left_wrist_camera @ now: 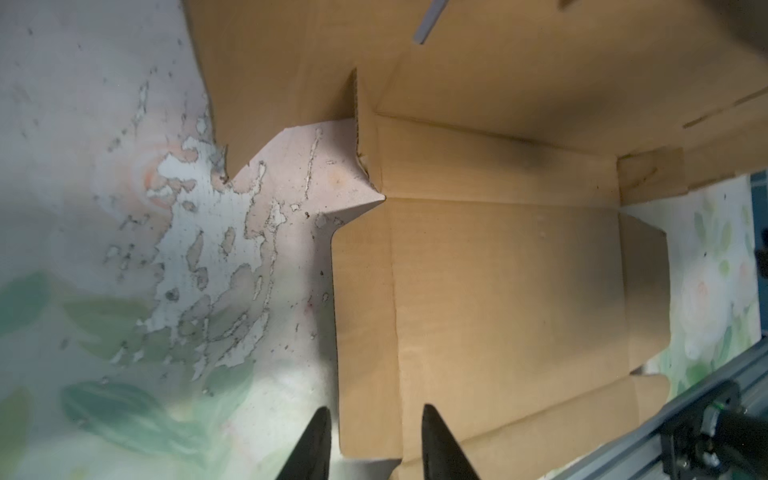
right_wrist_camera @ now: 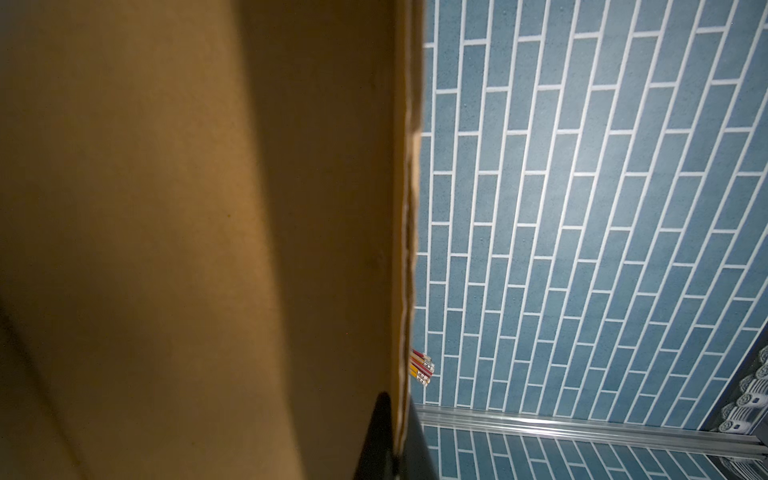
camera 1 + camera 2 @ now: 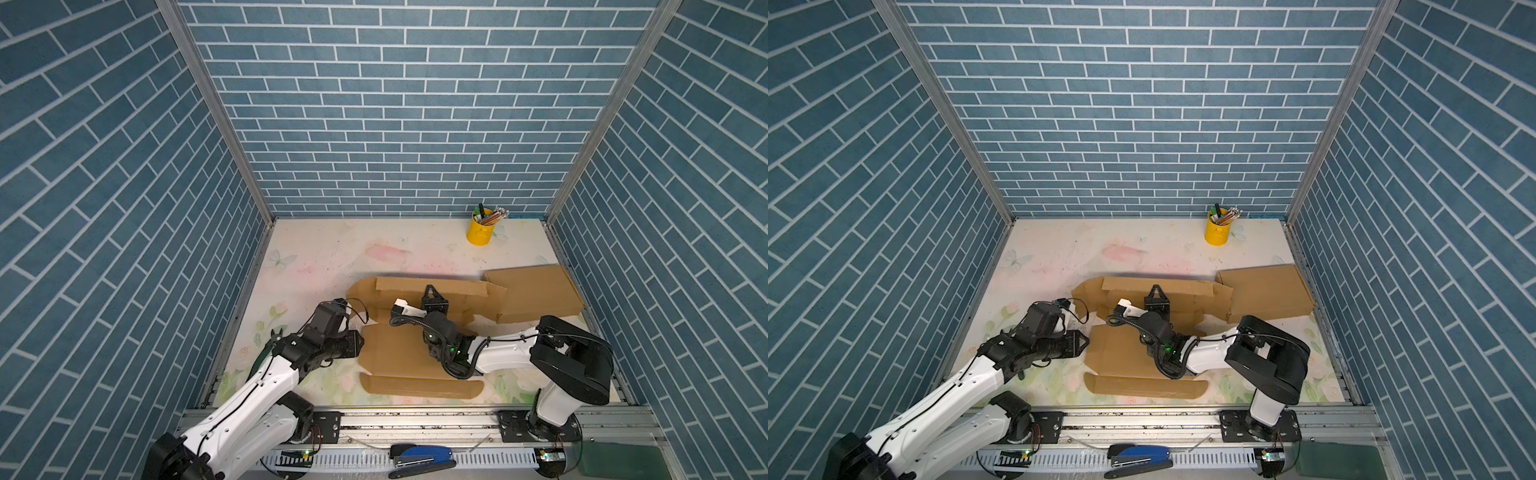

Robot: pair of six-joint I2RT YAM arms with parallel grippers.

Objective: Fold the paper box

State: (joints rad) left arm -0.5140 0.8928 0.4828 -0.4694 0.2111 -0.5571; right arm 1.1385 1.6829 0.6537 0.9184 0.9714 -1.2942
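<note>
The paper box (image 3: 395,353) (image 3: 1121,353) is brown cardboard, partly unfolded on the flowered table. Its back wall stands up, and a long front flap (image 3: 419,386) lies flat. My right gripper (image 3: 430,289) (image 3: 1157,287) reaches over the box and is shut on the top edge of that back wall. In the right wrist view, the cardboard (image 2: 166,208) runs between the jaws of the right gripper (image 2: 399,415). My left gripper (image 3: 362,341) (image 1: 375,409) sits low at the box's left side. It is open, and the corner of a side flap (image 1: 365,332) lies below its fingers.
A flat brown cardboard panel (image 3: 536,295) lies by the right wall, touching the box; I cannot tell whether it belongs to it. A yellow cup of pencils (image 3: 480,232) (image 2: 422,368) stands at the back right. A blue stapler (image 3: 424,457) rests on the front rail.
</note>
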